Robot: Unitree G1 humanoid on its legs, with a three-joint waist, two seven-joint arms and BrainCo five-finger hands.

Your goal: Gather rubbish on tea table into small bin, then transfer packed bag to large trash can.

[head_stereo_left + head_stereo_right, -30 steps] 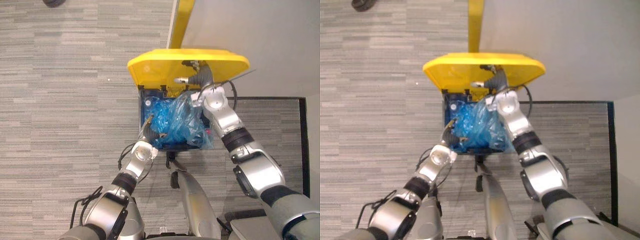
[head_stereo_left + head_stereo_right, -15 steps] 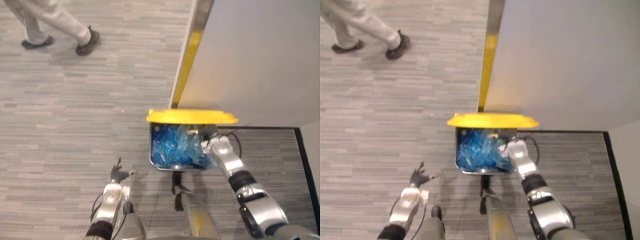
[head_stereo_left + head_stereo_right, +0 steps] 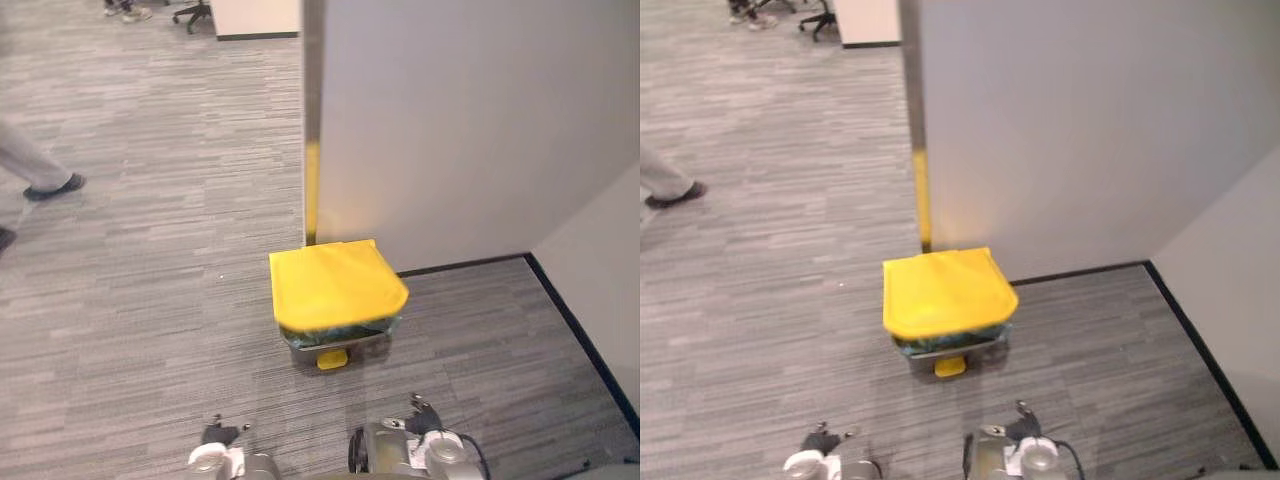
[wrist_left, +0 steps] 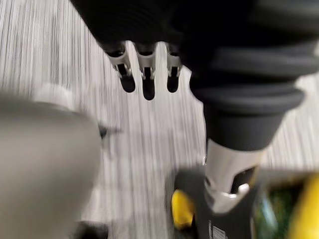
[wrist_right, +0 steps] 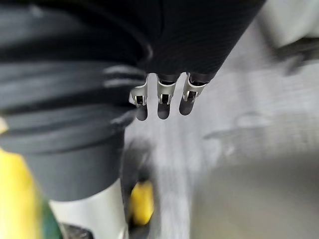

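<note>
The large trash can (image 3: 338, 343) stands on the carpet against a grey partition, its yellow lid (image 3: 335, 285) nearly shut. A strip of bag film (image 3: 388, 324) peeks out under the lid's rim, and the yellow pedal (image 3: 332, 359) juts from the front. Both hands hang low, well short of the can: my left hand (image 3: 222, 456) and my right hand (image 3: 428, 438). In the left wrist view the left hand's fingers (image 4: 148, 67) are straight and hold nothing. The right hand's fingers (image 5: 164, 94) are likewise straight and empty, with the pedal (image 5: 142, 201) past them.
A grey partition (image 3: 450, 120) with a yellow strip (image 3: 311, 190) on its edge rises behind the can. A white wall (image 3: 600, 260) with a black skirting closes the right side. A person's leg and shoe (image 3: 40, 178) show at far left, a chair base (image 3: 190, 12) at the top.
The camera has swung up and back from the can. The yellow lid has dropped nearly shut over the blue bag. Both hands have drawn away from the can to the view's lower edge.
</note>
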